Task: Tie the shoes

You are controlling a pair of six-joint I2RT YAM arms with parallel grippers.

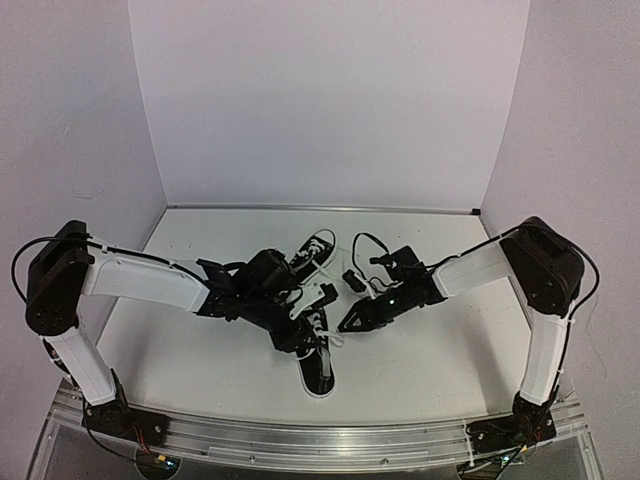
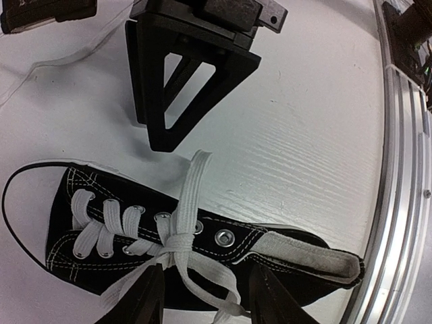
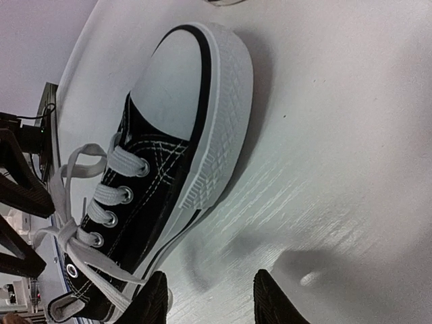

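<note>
Two black canvas shoes with white laces lie on the white table. The near shoe (image 1: 320,370) points away from the arms' bases, and the far shoe (image 1: 316,247) lies behind the grippers. My left gripper (image 1: 292,335) hovers over the near shoe's lacing (image 2: 101,229). It is open (image 2: 206,302), and loose lace strands from a first knot (image 2: 172,241) run between its fingers, one strand going up past the eyelets. My right gripper (image 1: 347,323) is open (image 3: 212,305) over bare table, just beside the near shoe's white sole (image 3: 216,135).
An aluminium rail (image 1: 300,440) runs along the table's near edge, close to the near shoe's heel (image 2: 398,202). White walls close off the left, back and right. The right gripper's black fingers (image 2: 177,101) hang just beyond the shoe in the left wrist view.
</note>
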